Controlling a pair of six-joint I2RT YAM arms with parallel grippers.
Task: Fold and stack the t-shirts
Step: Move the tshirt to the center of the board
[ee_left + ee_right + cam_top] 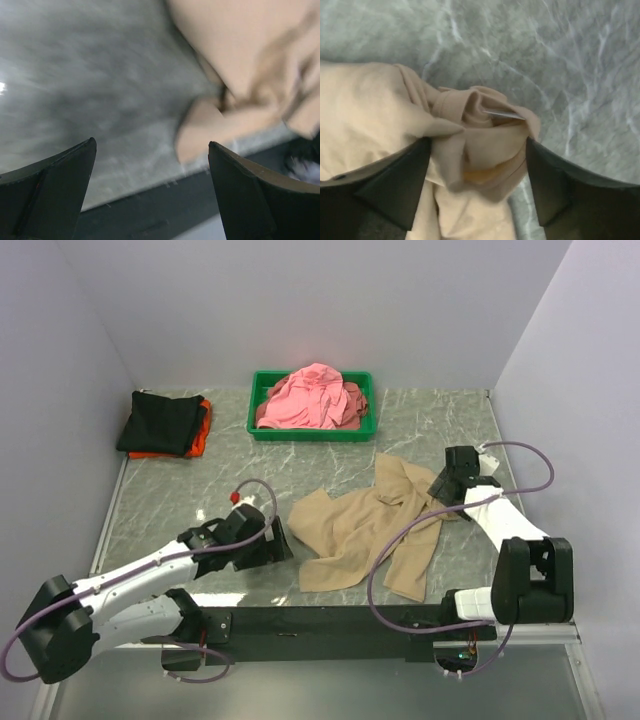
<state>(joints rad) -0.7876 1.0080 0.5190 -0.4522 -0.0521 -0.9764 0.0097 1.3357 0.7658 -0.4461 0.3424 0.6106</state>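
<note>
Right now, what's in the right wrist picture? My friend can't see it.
A crumpled tan t-shirt, its collar bunched up, lies between the two black fingers of the open right gripper. Beyond it is the grey marbled table.

**Green tray, marbled bench, plain walls**

A green plastic tray (310, 434) stands at the far edge of the bench, about midway along it, with its long side parallel to that edge. The bench (440, 425) has a grey surface veined with white like marble, and the right wrist view shows that veining sharply (560, 60). A black rail (330, 621) runs along the near edge. In the left wrist view it shows as a dark band (150, 215) below the blurred grey surface (100, 100). Plain pale walls (320, 300) close in the far, left and right edges.
</note>
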